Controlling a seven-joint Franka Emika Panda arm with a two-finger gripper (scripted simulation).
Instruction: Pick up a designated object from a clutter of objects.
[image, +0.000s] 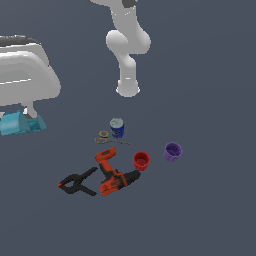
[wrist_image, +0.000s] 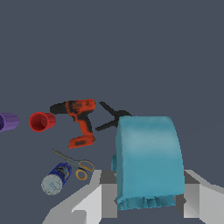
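The cyan block (image: 21, 123) (wrist_image: 148, 159) is sitting between the gripper's (image: 27, 112) (wrist_image: 146, 197) fingers, clamped and lifted clear of the floor, well apart from the clutter. The drill (image: 112, 175) (wrist_image: 78, 118) is lying beside the black clamp (image: 77, 183) (wrist_image: 111, 117), red cup (image: 141, 161) (wrist_image: 41, 121), and scissors (image: 107, 137) (wrist_image: 74, 162).

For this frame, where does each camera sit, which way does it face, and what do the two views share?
Exterior view: raised, off the arm, looking down at the clutter, the robot's white base behind it; the gripper enters from the exterior view's left, holding the cyan block.
Wrist view: mounted on the wrist, looking past the jaws, which are closed on the cyan block, toward the clutter beyond.
Shared: the cyan block, power drill, black clamp, red cup, purple cup, blue can and scissors.
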